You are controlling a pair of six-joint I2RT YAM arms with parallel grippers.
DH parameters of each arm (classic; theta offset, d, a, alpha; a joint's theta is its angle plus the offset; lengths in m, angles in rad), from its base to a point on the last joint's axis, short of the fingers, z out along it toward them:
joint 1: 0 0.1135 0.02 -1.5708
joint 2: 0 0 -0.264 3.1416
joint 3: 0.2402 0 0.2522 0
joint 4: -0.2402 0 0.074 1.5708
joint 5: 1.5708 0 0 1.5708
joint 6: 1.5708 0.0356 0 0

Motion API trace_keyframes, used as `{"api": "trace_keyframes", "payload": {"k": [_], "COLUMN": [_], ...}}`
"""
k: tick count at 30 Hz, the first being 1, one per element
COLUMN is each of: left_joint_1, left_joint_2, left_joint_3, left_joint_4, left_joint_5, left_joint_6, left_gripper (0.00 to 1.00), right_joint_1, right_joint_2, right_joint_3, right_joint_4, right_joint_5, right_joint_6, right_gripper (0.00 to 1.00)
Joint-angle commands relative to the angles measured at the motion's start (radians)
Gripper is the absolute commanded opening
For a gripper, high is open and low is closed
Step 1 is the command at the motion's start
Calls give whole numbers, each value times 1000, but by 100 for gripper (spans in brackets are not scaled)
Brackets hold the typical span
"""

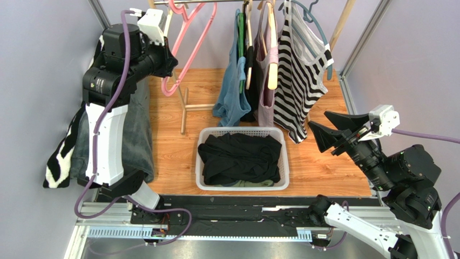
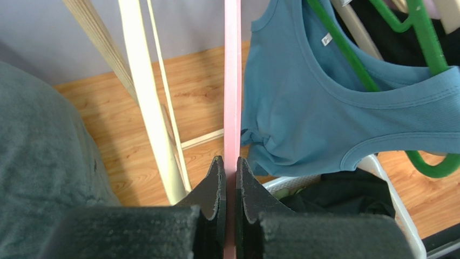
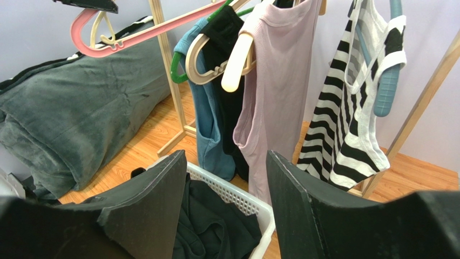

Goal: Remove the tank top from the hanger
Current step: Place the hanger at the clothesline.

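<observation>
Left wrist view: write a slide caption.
Left gripper clamps the pink hanger; a blue tank top hangs on a green hanger.

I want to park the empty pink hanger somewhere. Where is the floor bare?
Bare wood floor lies left of the basket, up to the grey cloth, and right of it, near the right gripper. Behind the basket it is crowded: hanging tops and the rack's foot.

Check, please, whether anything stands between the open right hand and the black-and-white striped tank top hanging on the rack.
Nothing visible does. The right hand sits open just right of the black-and-white striped tank top, the outermost hanging garment, with only open air between them. The white plastic basket lies lower, aside.
</observation>
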Motion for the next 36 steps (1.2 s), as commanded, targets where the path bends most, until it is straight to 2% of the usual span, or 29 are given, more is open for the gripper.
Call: {"api": "trace_keyframes", "payload": {"k": [1,14,36], "left_joint_1": [5,5,5], "left_joint_2": [31,95,149], "left_joint_3": [47,139,150], "left_joint_4": [-22,-1,-7], "left_joint_5": [11,-4,13], "left_joint_6": [13,46,59], "left_gripper": [0,0,0], "right_joint_1": [-2,-2,-2], "right_joint_2": [-2,-29,-59], "right_joint_3": [-27,-87,-96], "right_joint_4": [41,50,27], "right_joint_5": [-22,-47,-65], "right_joint_6": [14,45,68], "right_gripper": [61,59,56]}}
